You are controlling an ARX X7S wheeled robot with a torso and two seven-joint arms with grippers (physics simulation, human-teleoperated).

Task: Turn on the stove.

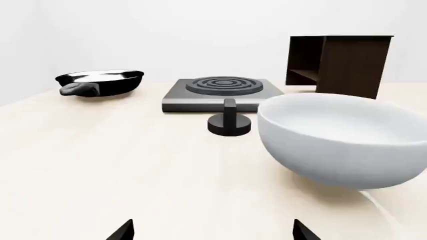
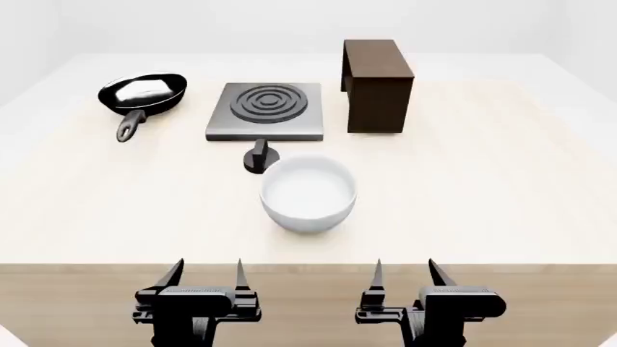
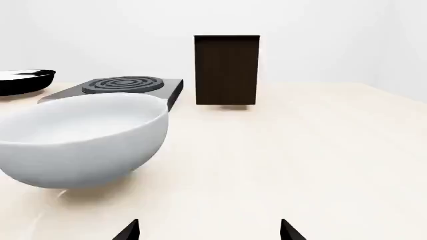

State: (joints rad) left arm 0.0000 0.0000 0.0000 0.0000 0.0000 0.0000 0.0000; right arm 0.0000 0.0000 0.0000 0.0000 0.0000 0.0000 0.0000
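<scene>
Beyond the bowl (image 2: pixel 308 194), the stove (image 2: pixel 265 110) knob (image 2: pixel 259 156) lay ahead of the nearer left gripper (image 2: pixel 206 272), both grippers spread empty.

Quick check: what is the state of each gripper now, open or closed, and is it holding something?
Left gripper: open, holding nothing, at the near table edge.
Right gripper: open, holding nothing, at the near table edge.
</scene>
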